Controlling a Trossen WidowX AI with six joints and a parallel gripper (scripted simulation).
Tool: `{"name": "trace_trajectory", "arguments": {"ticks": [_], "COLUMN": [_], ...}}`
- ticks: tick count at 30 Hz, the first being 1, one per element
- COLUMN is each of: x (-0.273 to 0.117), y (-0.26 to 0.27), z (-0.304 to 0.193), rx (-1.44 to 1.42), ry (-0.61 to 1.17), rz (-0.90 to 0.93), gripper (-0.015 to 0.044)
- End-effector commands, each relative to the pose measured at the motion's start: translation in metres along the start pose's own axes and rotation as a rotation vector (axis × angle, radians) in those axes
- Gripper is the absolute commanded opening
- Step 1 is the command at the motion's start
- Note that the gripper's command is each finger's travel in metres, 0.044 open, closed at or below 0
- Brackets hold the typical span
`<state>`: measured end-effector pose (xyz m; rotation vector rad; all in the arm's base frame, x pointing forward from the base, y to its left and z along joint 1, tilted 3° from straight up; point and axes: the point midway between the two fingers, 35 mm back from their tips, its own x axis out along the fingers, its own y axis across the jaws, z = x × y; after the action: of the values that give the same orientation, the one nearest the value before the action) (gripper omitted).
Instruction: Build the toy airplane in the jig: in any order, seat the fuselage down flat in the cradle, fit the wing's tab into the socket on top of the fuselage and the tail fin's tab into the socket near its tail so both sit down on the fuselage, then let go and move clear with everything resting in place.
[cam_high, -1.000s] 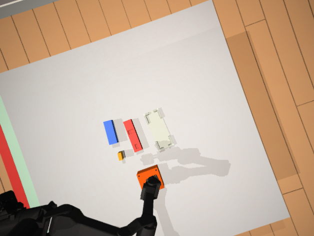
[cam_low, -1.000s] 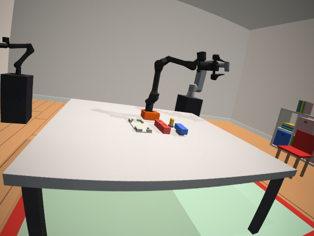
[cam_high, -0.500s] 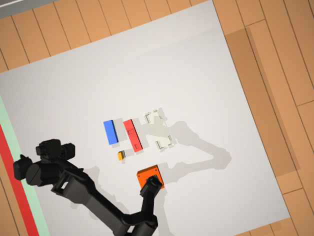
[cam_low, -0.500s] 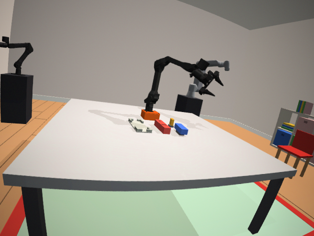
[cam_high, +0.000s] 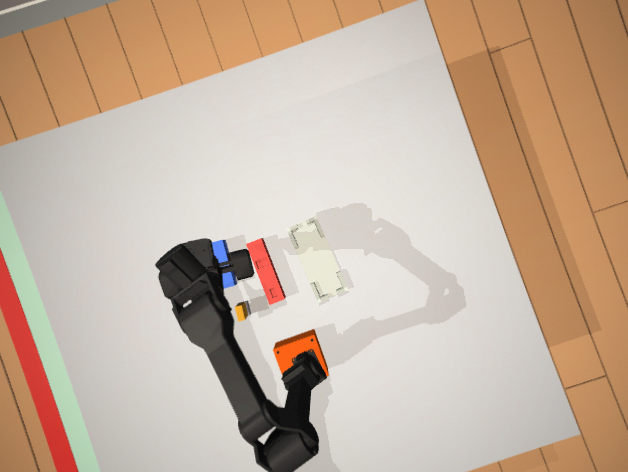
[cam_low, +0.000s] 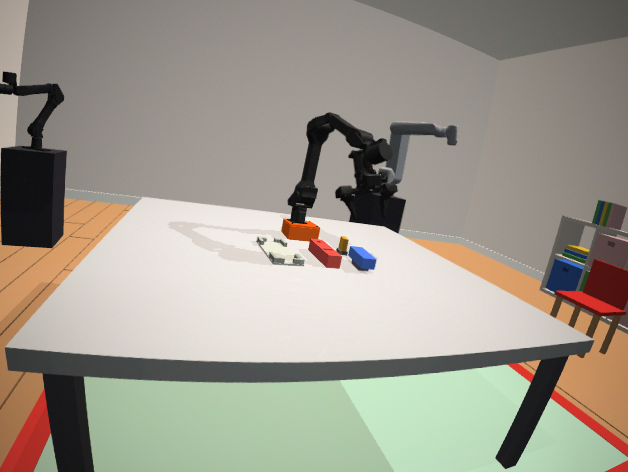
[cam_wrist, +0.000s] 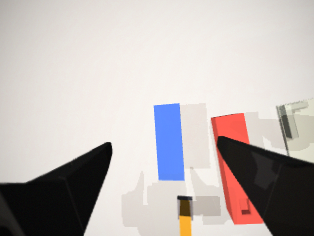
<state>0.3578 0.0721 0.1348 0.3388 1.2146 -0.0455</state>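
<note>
The red fuselage (cam_high: 266, 274) (cam_low: 324, 252) (cam_wrist: 236, 200) lies on the table with two sockets in its top, left of the cradle in the top view. The pale cradle (cam_high: 320, 258) (cam_low: 279, 250) (cam_wrist: 302, 137) is empty. The blue wing (cam_high: 219, 251) (cam_low: 361, 257) (cam_wrist: 169, 160) lies left of the fuselage, partly hidden by the arm in the top view. The small yellow tail fin (cam_high: 241, 311) (cam_low: 344, 243) (cam_wrist: 185, 225) stands on its dark end near the wing and fuselage. My gripper (cam_low: 367, 216) (cam_wrist: 165, 143) is open and empty, above the wing, which shows between the fingertips in the wrist view.
The orange base block (cam_high: 296, 350) (cam_low: 300, 229) of the arm sits near the tail fin and the cradle's near end. The grey table (cam_high: 380, 126) (cam_low: 284, 314) carries the parts. Other robot arms on dark stands and a red chair (cam_low: 593, 299) are off the table.
</note>
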Motion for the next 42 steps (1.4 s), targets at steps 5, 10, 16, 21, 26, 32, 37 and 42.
{"name": "trace_trajectory", "arguments": {"ticks": [5,10,16,21,26,32,37,42], "x": [-0.003,-0.003,0.005,0.046,0.047,0.060,0.062,0.069], "y": [-0.102,-0.102,-0.104,-0.114,-0.114,-0.118,-0.118,-0.120], "z": [-0.059,-0.059,-0.061,-0.077,-0.077,-0.081,-0.082,-0.084], "rx": [-0.160,-0.160,-0.160,-0.160,-0.160,-0.160,-0.160,-0.160], "ry": [0.353,0.354,0.353,0.354,0.354,0.354,0.354,0.354], "rz": [-0.209,-0.209,-0.209,-0.209,-0.209,-0.209,-0.209,-0.209], "gripper": [0.0440,0.0440,0.0440,0.0440,0.0440,0.0440,0.0440,0.0440]}}
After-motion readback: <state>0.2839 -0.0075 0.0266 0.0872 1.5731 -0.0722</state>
